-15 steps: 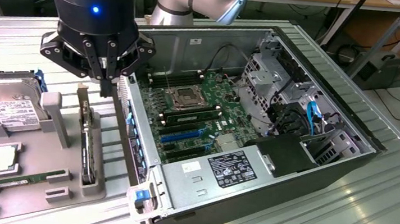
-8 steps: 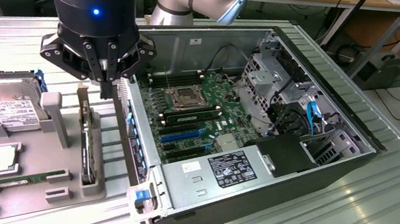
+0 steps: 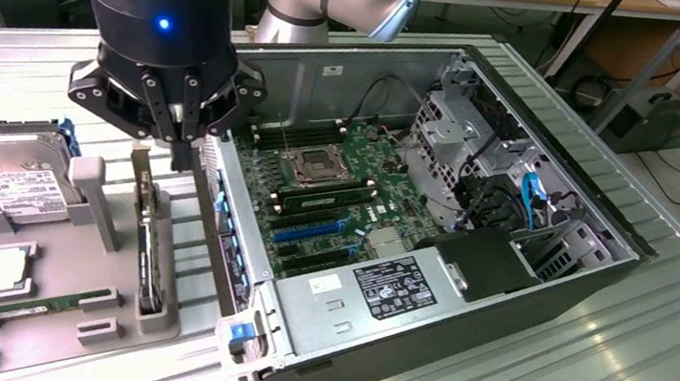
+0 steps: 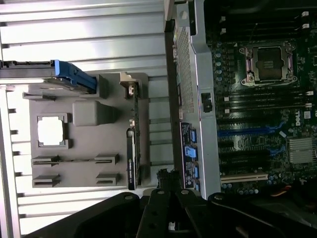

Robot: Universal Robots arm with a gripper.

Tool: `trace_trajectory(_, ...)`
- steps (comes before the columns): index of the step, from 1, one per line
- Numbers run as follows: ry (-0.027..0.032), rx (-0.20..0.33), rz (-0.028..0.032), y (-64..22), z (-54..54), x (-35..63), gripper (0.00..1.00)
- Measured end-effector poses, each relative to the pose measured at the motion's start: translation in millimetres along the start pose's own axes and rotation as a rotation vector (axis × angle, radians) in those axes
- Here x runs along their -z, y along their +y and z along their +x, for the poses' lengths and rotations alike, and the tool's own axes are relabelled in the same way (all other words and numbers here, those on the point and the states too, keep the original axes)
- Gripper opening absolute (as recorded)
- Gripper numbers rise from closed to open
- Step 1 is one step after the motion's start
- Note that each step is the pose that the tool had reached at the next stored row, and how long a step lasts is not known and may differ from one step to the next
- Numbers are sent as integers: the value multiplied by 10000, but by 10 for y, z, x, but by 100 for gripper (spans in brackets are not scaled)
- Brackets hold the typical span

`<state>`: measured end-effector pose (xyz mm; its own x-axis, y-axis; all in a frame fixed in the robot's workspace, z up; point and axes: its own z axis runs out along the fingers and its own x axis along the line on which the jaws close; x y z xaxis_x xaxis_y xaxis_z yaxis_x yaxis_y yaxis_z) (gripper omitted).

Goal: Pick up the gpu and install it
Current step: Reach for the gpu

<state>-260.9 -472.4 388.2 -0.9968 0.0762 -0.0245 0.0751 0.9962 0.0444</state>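
Since the gpu (image 3: 149,250) stands on its long edge in a slot of the grey fixture tray (image 3: 42,334), with its silvery bracket end toward twelve o'clock on the exterior view's clock, the pick-up is not yet done. Wrist view: the same card (image 4: 132,148) is edge-on in the tray (image 4: 89,148), seated, with nothing clamped on it.

Gripper (image 3: 180,148) hangs at about three o'clock from the card's bracket end, over the gap between tray and case wall. Its fingers are pressed together with nothing between them, so it is empty. The wrist view agrees: the gripper (image 4: 167,181) lies to the case side of the card, not over it. No contact with the card that I can make out.

Other tray items, by exterior clock from the gpu:
- Hard drive (image 3: 10,180) at ten o'clock, in a blue-tabbed cradle.
- Processor chip (image 3: 2,265) at nine.
- Green memory stick (image 3: 32,303) at eight, lying in low holders.

All are seated.

Open computer case (image 3: 327,79) sits at three o'clock of the tray, just beside it. The motherboard (image 3: 332,199) is exposed. Its processor socket (image 3: 317,164) lies toward twelve o'clock, and the blue expansion slot (image 3: 309,232) nearer six carries no card.

Judgement: early stage. The gripper is near but not lined up on the card. Grasp, lift, carry across and seating in the board all remain.
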Motion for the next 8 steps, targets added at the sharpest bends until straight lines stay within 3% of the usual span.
trace_trajectory(8,0,0,0,-32,-2,1,11)
